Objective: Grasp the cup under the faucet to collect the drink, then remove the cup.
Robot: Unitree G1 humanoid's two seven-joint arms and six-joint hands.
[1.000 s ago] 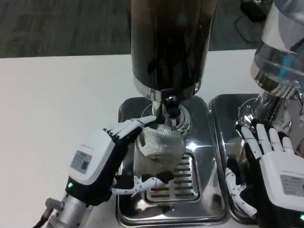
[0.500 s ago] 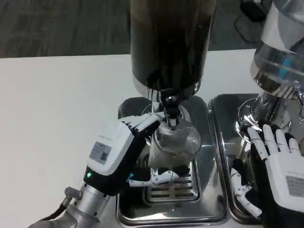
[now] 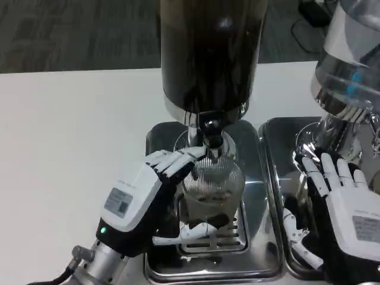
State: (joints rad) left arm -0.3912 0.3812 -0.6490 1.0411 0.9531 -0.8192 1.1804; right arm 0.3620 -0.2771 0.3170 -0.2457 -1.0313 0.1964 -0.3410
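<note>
fingers of the left hand wrap the clear cup, which sits on the drip tray directly beneath the faucet of the dark dispenser. right hand rests spread, holding nothing. collecting seems underway; next, let go of the cup, leaving it on the tray.

left hand grips ribbed clear plastic cup | dark drink dispenser's chrome faucet just above cup | right hand spread, empty, well apart
</note>
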